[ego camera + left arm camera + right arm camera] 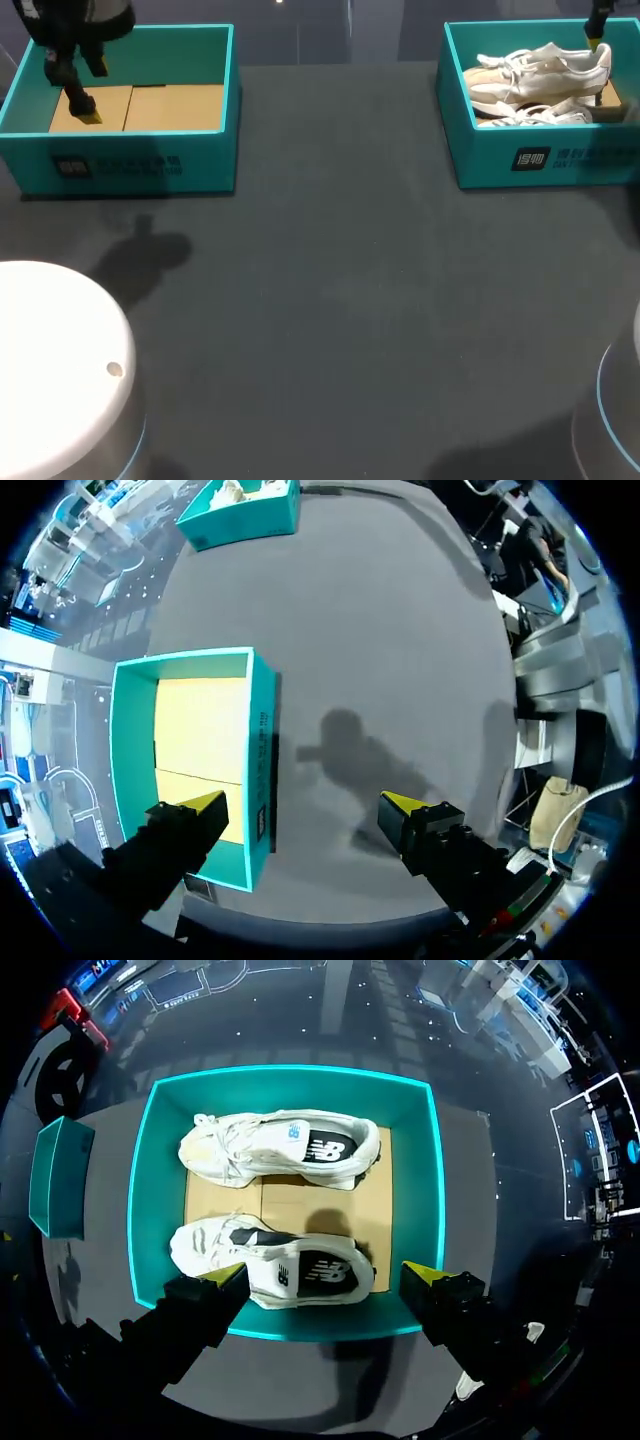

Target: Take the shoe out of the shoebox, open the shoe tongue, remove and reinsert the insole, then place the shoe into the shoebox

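Head view: two white shoes (540, 75) lie in the right shoebox (540, 160); left shoebox (130, 160) shows bare cardboard. Fits either shoe never out, or shoe returned (can't tell).

Left wrist: my left jaws (300, 805) gape, holding nothing, at that box's wall.

Right wrist: right jaws (325, 1275) spread wide above the shoes. Dark tabletop (320, 300).

Left arm held at the far left table corner, left gripper (303, 804) pointed down, fingers spread wide, right arm held at the far right corner, right gripper (325, 1272) pointed down, fingers likewise spread wide, nothing gripped by either
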